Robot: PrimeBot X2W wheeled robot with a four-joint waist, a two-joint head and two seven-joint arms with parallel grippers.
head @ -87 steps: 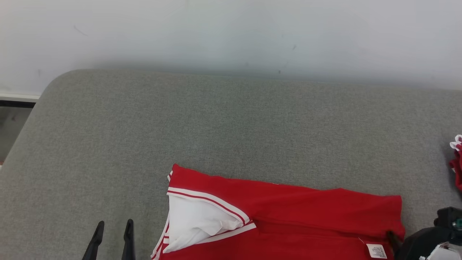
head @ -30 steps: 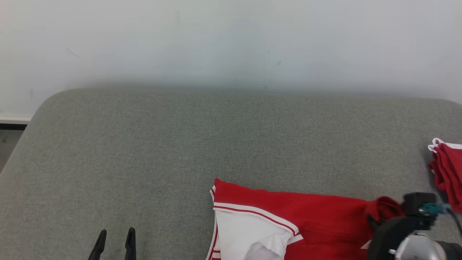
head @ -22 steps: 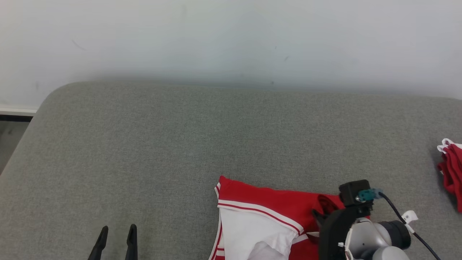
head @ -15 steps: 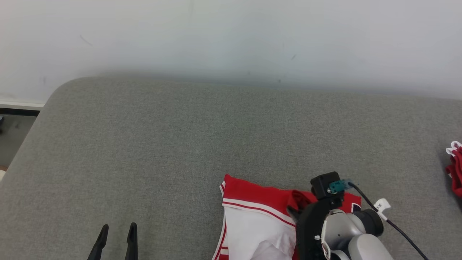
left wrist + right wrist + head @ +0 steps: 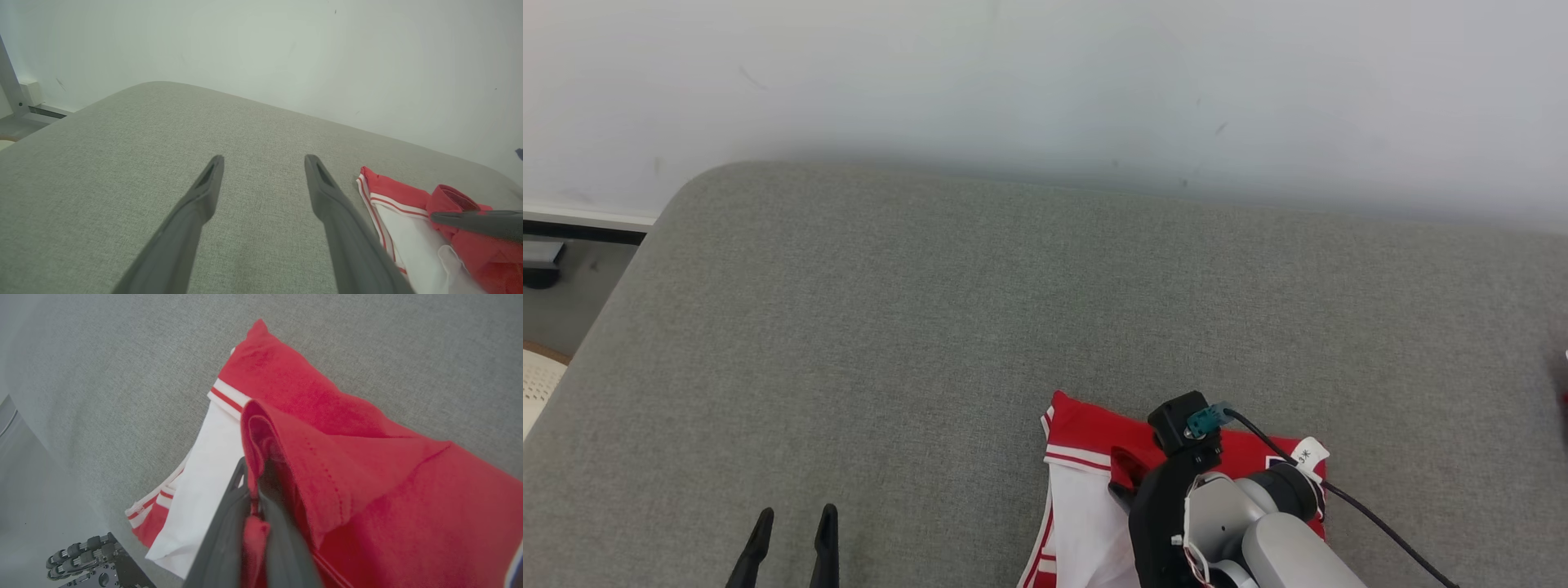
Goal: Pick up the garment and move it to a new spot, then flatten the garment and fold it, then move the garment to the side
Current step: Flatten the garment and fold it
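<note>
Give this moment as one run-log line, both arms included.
phase: fold | right gripper: jaws shut on red garment edge | left gripper: jaws open, empty, over grey cushion

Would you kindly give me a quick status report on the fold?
Right gripper shut on garment edge. Left gripper open, off the cloth. Garment doubled over on cushion. No obstruction seen.
</note>
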